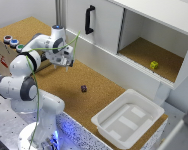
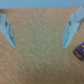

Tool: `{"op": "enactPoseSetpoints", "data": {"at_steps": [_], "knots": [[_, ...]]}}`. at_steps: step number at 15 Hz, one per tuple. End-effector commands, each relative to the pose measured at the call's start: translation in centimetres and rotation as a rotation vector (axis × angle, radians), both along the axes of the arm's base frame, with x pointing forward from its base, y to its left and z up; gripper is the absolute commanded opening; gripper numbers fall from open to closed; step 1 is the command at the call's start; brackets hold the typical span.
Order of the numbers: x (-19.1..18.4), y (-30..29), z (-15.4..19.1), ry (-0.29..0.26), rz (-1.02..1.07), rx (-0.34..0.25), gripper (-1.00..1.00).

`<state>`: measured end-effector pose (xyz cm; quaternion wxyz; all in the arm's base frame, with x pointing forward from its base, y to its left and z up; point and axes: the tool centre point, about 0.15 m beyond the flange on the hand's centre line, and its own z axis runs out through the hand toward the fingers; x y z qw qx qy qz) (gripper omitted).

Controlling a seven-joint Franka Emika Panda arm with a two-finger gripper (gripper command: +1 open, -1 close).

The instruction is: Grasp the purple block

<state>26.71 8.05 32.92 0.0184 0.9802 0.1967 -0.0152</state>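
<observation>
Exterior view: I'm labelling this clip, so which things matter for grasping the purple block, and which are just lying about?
Job:
purple block
gripper, open

Lying about:
yellow-green cube in the cabinet
white bin
coloured buttons

1 purple block (image 1: 84, 88), 1 yellow-green cube (image 1: 154, 65), 1 white tray (image 1: 107, 127), 3 buttons (image 1: 13, 42)

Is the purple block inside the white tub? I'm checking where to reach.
No: the purple block lies on the cork table, apart from the white tub.

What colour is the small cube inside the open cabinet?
Yellow-green; the cube shows best in the exterior view.
</observation>
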Motion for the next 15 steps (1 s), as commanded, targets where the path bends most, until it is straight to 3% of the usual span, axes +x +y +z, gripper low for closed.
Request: {"op": "enactPoseSetpoints", "data": {"at_steps": [1,7,13,15], "knots": [[1.6,-7.9,-3.8,0.039,0.069,0.067,1.00],[5.3,-7.6,-7.0,0.019,0.331,-0.038,1.00],[9.6,-8.1,-9.1,-0.014,0.422,-0.037,1.00],[11.0,-7.9,-9.6,-0.016,0.426,0.001,1.00]]}}
